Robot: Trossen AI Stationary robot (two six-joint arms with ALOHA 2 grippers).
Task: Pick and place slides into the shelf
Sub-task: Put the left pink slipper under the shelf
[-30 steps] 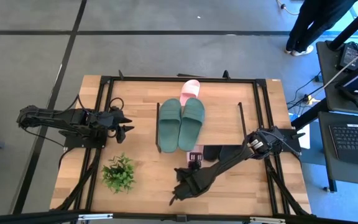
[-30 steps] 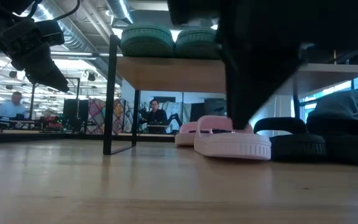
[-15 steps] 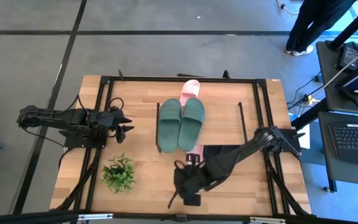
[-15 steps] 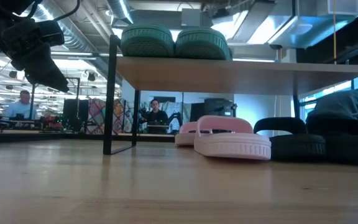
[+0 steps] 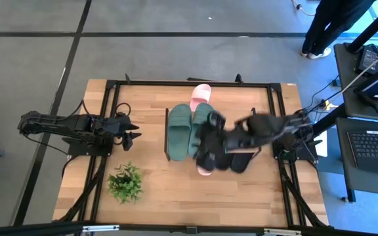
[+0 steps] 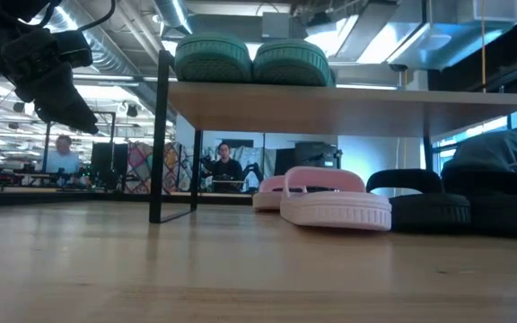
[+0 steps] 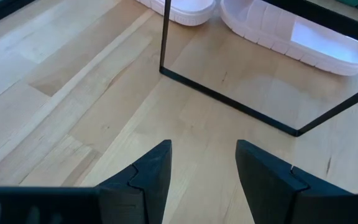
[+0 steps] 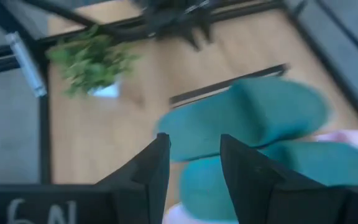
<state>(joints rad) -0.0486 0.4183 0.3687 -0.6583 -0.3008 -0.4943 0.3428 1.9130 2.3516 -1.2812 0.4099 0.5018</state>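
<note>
Left end effector hanging over bare tabletop, facing the shelf frame.

Its 2 dark fingers stand apart with light wood showing in the gap between them and nothing held. Ahead, a thin black upright of the frame drops to the wood and meets a black base bar that runs slantwise across the planks. Beyond that bar lie 2 pale pink slides: one lies lengthwise, its ribbed sidewall and flat footbed showing, the other is cut off by the picture edge.
</note>
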